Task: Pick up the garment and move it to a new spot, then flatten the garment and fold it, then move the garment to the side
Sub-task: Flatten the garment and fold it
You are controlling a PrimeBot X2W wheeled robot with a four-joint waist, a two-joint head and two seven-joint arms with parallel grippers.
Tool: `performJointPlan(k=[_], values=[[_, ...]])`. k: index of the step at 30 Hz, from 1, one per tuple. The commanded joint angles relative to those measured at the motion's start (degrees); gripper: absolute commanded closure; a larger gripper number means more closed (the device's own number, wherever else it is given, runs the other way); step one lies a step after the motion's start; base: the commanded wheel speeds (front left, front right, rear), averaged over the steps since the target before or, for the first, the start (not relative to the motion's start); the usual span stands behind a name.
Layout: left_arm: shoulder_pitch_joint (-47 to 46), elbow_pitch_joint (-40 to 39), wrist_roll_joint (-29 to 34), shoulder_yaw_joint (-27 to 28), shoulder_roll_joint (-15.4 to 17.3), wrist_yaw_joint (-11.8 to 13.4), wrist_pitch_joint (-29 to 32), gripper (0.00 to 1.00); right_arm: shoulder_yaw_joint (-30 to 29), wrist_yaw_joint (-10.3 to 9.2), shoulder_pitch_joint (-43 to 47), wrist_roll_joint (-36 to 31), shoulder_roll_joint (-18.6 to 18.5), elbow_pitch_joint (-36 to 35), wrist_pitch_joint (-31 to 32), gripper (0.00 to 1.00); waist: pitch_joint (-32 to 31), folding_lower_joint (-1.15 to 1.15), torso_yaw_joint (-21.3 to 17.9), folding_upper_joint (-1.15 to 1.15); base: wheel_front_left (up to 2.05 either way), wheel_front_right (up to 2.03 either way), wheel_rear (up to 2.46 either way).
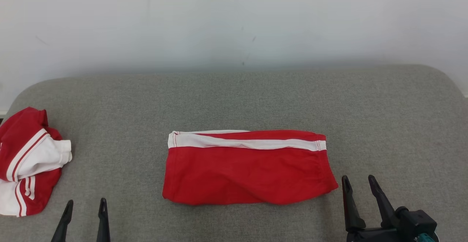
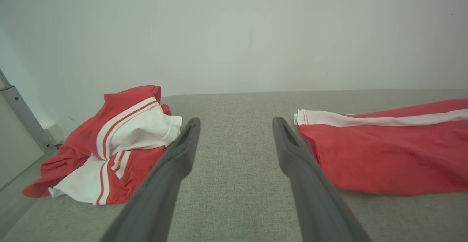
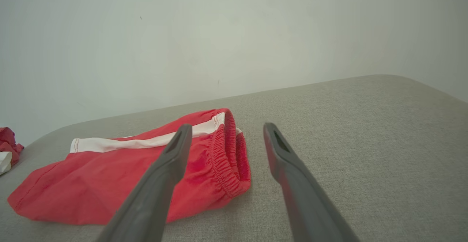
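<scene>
In frame centre, folded red shorts [image 1: 248, 170] flat on grey surface [image 1: 234, 99]. Left gripper [image 1: 86, 201] at lower left and right gripper [image 1: 357, 178] at lower right, both open, holding nothing. Risk in moving aside: pinching only the top layer and unfolding it, or bumping crumpled garment [image 1: 29, 161] at left edge.

The tabletop [image 1: 256, 95] is covered in grey woven fabric, and its far corners are rounded. Behind it stands a plain white wall [image 1: 234, 22] bearing a few small dark marks. A crumpled bundle of red cloth [image 1: 29, 158] with white panels and thin striped trim lies at the tabletop's left edge, bunched up in loose folds. In the left wrist view, a grey metal rail [image 2: 22, 114] rises at a slant against the wall, left of the bundle. A small pale block [image 2: 55, 130] sits near its foot.
</scene>
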Motion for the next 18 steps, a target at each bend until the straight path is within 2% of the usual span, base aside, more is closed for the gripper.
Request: performJointPlan(k=[1,10,18], values=[[0.7,0.2,0.3,0.0,-0.3,-0.3,-0.2,0.0,-0.1,-0.14,-0.5,-0.5,0.2,0.2,0.0,0.0,0.0,0.0,0.0,0.0,0.0,0.0,0.0],[-1.1,1.0,1.1,-0.4,-1.3,-0.7,-0.2,0.0,0.0,-0.14,-7.5,-1.6,-1.4,7.7,0.2,0.0,0.7,0.0,1.3,0.0,0.0,0.0,0.0],[-3.0,1.6,1.6,-1.5,-2.0,-0.9,-0.2,0.0,1.3,-0.14,-18.0,-2.9,-3.4,20.2,3.9,0.0,2.6,0.0,3.5,0.0,0.0,0.0,0.0]])
